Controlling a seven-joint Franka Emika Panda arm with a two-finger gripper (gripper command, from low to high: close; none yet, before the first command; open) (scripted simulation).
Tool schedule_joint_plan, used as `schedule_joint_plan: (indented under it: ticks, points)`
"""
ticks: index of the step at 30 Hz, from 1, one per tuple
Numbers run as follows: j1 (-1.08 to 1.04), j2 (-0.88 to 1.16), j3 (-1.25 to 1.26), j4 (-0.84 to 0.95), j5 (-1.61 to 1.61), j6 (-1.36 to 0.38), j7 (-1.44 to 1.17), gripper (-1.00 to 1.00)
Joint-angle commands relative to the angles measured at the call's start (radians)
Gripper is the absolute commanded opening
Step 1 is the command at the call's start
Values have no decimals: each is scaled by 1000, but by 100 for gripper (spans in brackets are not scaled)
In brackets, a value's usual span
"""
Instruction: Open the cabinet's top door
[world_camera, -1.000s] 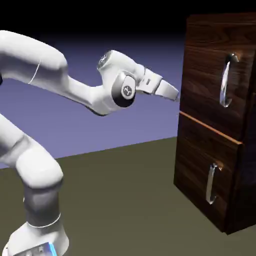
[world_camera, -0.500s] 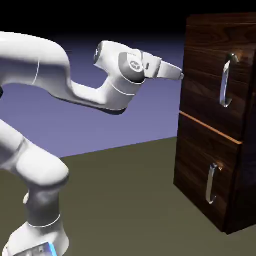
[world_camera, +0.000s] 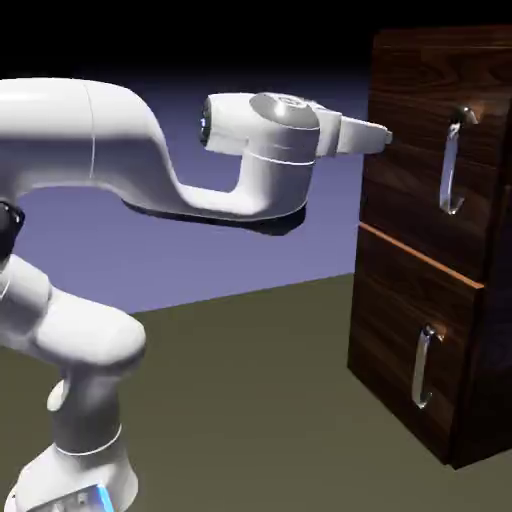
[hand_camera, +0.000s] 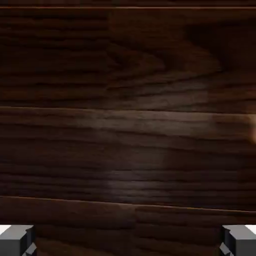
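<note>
Gripper (world_camera: 389, 136), white-bodied with two small grey fingertips, is released: the fingertips stand wide apart, with nothing between them. It points almost level towards the upper front of the cabinet. Contact with the wood cannot be determined.

Tall dark walnut-grain wooden cabinet (world_camera: 440, 39) stands at the exterior view's right. Both front panels appear closed.

White jointed robot arm (world_camera: 130, 130) reaches across from the exterior view's left. Over the last second the wrist has levelled out, and the fingertips have risen and advanced; they now overlap the front in that view. The cabinet shows no change. In my judgement this is approach work only, opening is not begun, and the tool still needs to travel sideways to the handle.

Larger upper dark wood-grain door (world_camera: 408, 190), the item to be opened, sits above the shorter lower wood-grain panel (world_camera: 390, 310). Its long curved silver handle (world_camera: 450, 165) is upright, apart from the fingertips and to their right in the exterior view. Advancing straight from here would risk pressing on bare wood.

As between views: the exterior view shows both handles, including the smaller curved silver lower handle (world_camera: 422, 370), but not the gap between the fingertips. The hand view shows that gap and close wood grain, with no recognisable handle. A pale glint (hand_camera: 253, 130) at its right edge cannot be identified.
</note>
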Motion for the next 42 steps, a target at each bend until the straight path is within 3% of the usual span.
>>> schedule_joint_plan:
  ticks: [1, 17, 24, 25, 42]
  points:
    - [15, -4, -17, 11, -44, 1, 33, 0]
    - [254, -71, -283, 188, -735, 12, 559, 0]
    - [449, -15, -416, 323, -745, -5, 563, 0]
    - [449, -15, -416, 323, -745, -5, 563, -100]
    - [-131, 67, 51, -24, -478, -243, 579, -100]
